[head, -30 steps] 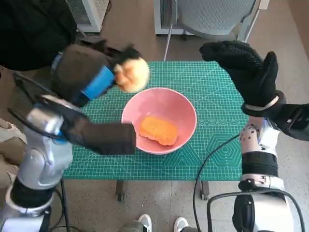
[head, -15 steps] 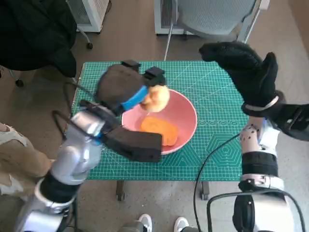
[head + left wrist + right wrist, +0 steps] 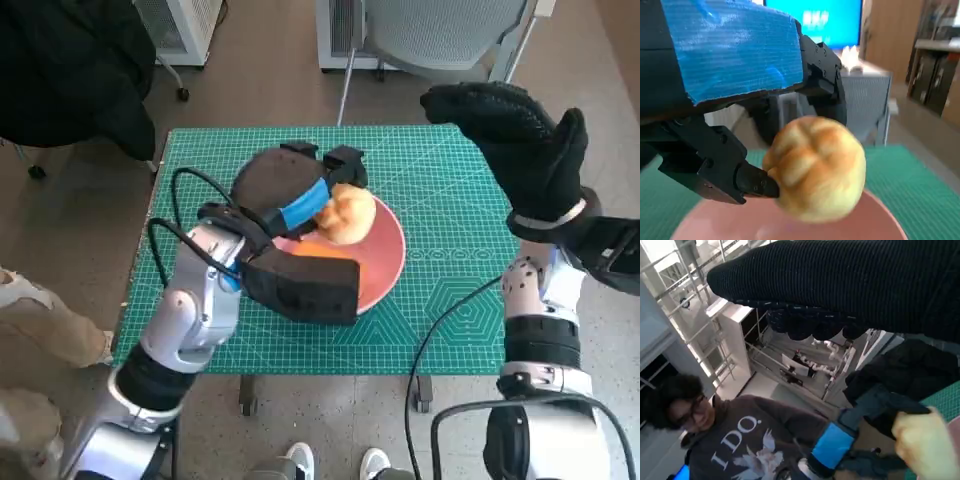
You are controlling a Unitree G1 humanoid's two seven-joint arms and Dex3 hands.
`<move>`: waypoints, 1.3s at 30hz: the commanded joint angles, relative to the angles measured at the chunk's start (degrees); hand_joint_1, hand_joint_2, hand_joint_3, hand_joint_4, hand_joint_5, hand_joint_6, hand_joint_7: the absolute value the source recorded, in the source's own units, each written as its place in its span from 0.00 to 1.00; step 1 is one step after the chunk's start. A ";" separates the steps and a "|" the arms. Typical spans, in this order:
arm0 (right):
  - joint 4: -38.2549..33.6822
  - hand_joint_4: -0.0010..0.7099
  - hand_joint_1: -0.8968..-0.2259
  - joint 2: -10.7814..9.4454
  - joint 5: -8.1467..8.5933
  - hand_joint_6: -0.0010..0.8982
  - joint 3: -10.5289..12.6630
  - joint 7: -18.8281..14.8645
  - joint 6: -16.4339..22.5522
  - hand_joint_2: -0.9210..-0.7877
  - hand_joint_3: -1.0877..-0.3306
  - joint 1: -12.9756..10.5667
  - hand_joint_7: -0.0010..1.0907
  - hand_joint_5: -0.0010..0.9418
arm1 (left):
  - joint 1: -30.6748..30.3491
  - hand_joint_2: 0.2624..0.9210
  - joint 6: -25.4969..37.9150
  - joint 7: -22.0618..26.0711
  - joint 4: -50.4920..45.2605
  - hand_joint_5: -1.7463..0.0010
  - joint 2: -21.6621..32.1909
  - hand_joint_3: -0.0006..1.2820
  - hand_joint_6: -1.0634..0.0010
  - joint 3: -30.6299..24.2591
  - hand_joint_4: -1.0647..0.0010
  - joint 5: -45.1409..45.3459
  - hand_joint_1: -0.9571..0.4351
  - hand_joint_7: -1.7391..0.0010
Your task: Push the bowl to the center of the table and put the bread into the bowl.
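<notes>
A pink bowl [image 3: 385, 262] stands near the middle of the green mat, partly hidden by my left arm. My left hand [image 3: 290, 185] holds a round golden bread roll [image 3: 347, 213] just above the bowl's inside. The left wrist view shows the roll [image 3: 815, 167] pinched between the black fingers [image 3: 715, 167] over the pink bowl [image 3: 880, 220]. An orange piece of bread [image 3: 318, 240] lies in the bowl, mostly covered. My right hand [image 3: 520, 140] hovers raised over the table's far right corner, fingers apart, holding nothing.
The green cutting mat [image 3: 450, 300] covers the small table. A chair base [image 3: 430, 40] stands beyond the far edge. A dark jacket [image 3: 70, 70] lies at the far left. A person [image 3: 715, 440] in a grey printed sweatshirt shows in the right wrist view.
My left hand has carried the roll rightwards and down, from over the mat's far left to just above the bowl. The right hand has stayed raised.
</notes>
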State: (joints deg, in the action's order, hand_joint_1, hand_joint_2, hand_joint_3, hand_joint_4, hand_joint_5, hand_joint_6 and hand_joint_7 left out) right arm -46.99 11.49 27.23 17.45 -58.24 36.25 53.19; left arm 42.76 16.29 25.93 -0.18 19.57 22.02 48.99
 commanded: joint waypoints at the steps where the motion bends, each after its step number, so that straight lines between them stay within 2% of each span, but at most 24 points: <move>1: 0.53 0.43 0.26 0.69 -0.45 0.37 -0.41 0.50 -0.63 0.00 0.29 -1.70 0.00 0.00 | -0.57 0.86 0.92 0.72 0.51 0.97 0.21 0.04 0.87 -0.03 0.97 -0.27 0.38 0.88; 4: 0.47 0.43 0.26 0.75 -0.51 0.36 -0.50 0.63 -0.49 0.00 0.29 -1.71 0.00 0.00 | -1.07 0.90 0.81 0.30 0.52 0.99 0.21 0.03 0.89 0.08 0.99 -0.35 0.28 0.90; 7: 0.42 0.43 0.26 0.76 -0.66 0.36 -0.68 0.85 -0.30 0.00 0.29 -1.67 0.00 0.00 | -1.30 0.93 0.45 -0.25 0.79 1.00 0.32 0.03 0.90 0.16 1.00 -0.29 0.24 0.91; 13: 0.22 0.42 0.24 0.79 -1.13 0.34 -1.11 1.39 -0.07 0.00 0.30 -1.29 0.00 0.00 | -2.02 0.99 -1.84 -3.11 2.79 1.00 0.44 0.13 0.94 -0.92 1.00 -2.07 0.15 0.93; 20: -0.29 0.42 0.23 0.93 -1.12 0.34 -1.32 1.36 0.04 0.00 0.31 -0.88 0.00 0.00 | -2.28 1.00 -4.47 -6.12 5.01 1.00 0.58 0.21 0.95 -3.15 1.00 -5.92 0.14 0.94; 26: 0.01 0.42 0.24 0.92 -1.07 0.34 -1.47 1.40 0.06 0.00 0.31 -0.91 0.00 0.00 | -3.57 1.00 -5.92 -6.84 3.39 1.00 1.09 0.24 0.95 -6.31 1.00 -10.26 0.15 0.94; 32: 1.12 0.39 0.24 0.85 -1.11 0.34 -1.95 1.95 0.00 0.00 0.31 -0.76 0.00 0.00 | -4.47 1.00 -12.80 -8.98 2.97 1.00 1.03 0.28 0.93 -13.93 1.00 -21.39 0.16 0.94; 34: 1.68 0.39 0.24 0.82 -1.12 0.34 -2.14 2.44 -0.30 0.00 0.31 -0.52 0.00 0.00 | -4.51 1.00 -16.20 -9.05 3.91 1.00 0.05 0.30 0.93 -17.76 1.00 -28.06 0.17 0.93; 36: 2.44 0.39 0.24 0.72 -1.14 0.34 -2.35 3.13 -0.72 0.00 0.31 -0.21 0.00 0.00 | -4.44 1.00 -20.44 -7.15 6.45 1.00 -2.52 0.31 0.93 -22.76 1.00 -38.70 0.17 0.94; 39: 3.72 0.39 0.24 0.47 -1.42 0.34 -2.70 4.26 -1.01 0.00 0.31 0.02 0.00 0.00 | -4.64 1.00 -21.89 -4.64 6.79 1.00 -5.95 0.32 0.93 -27.48 1.00 -50.38 0.16 0.94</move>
State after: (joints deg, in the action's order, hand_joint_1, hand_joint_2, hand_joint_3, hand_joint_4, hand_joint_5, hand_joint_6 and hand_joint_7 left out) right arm -45.09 12.30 26.77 15.62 -55.78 36.48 53.06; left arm 38.19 -0.77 18.47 4.80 18.89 3.26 16.37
